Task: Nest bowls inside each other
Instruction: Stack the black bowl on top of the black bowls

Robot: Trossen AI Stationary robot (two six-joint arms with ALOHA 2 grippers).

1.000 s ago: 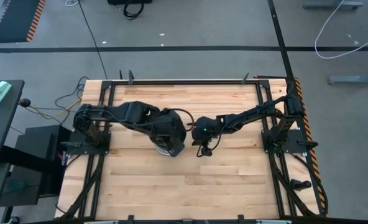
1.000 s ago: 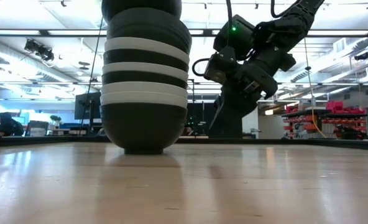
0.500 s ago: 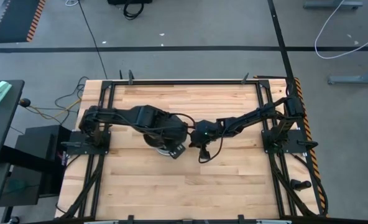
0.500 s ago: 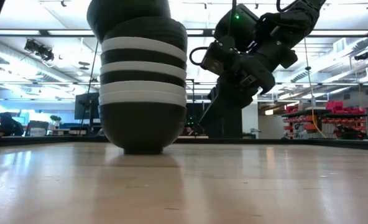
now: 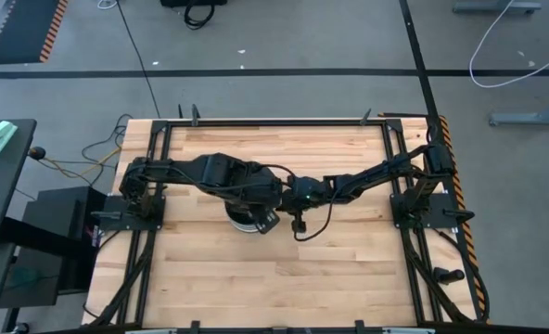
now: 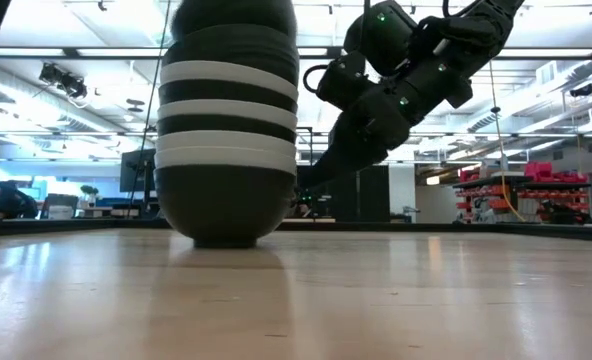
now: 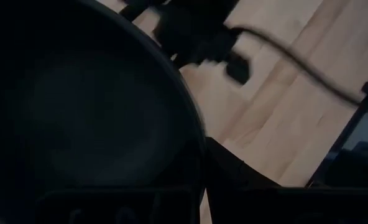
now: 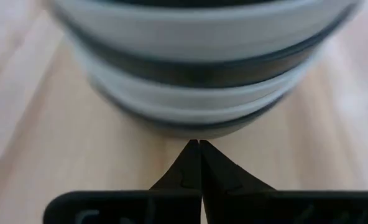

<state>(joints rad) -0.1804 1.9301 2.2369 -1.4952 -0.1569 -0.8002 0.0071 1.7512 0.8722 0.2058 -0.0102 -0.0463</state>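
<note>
A stack of nested bowls (image 6: pixel 228 140), black and white in turn, stands on its bottom black bowl at the table's middle (image 5: pixel 246 223). My left gripper (image 5: pixel 256 202) is above the stack, shut on the topmost black bowl (image 6: pixel 234 15), whose inside fills the left wrist view (image 7: pixel 78 106). My right gripper (image 8: pixel 198 144) is shut. It slants down from the table's right side, with its tips at the stack's lower wall (image 6: pixel 301 188). My left gripper holds the top black bowl by its rim (image 7: pixel 199 155), which runs between the fingers. One finger (image 7: pixel 234 177) shows outside the wall; the inner one is lost against the dark bowl. It comes from above, and the bowl sits on the stack's top. My right gripper's shut fingertips (image 8: pixel 193 152) meet the outer wall of the lowest bowl (image 8: pixel 196 132) from the table's right side, slanting down. The stack stands upright on the table.
Bare wooden tabletop (image 5: pixel 284 278) lies around the stack on every side. Black frame rails (image 5: pixel 274 121) run along the table's edges, and both arm bases stand at the left and right edges. A loose cable (image 5: pixel 302 227) hangs from the right wrist.
My right gripper has moved toward the table's left, from clear of the stack until its shut tips reach the lowest bowl's wall. My left gripper has shifted the top black bowl sideways over the stack and back.
</note>
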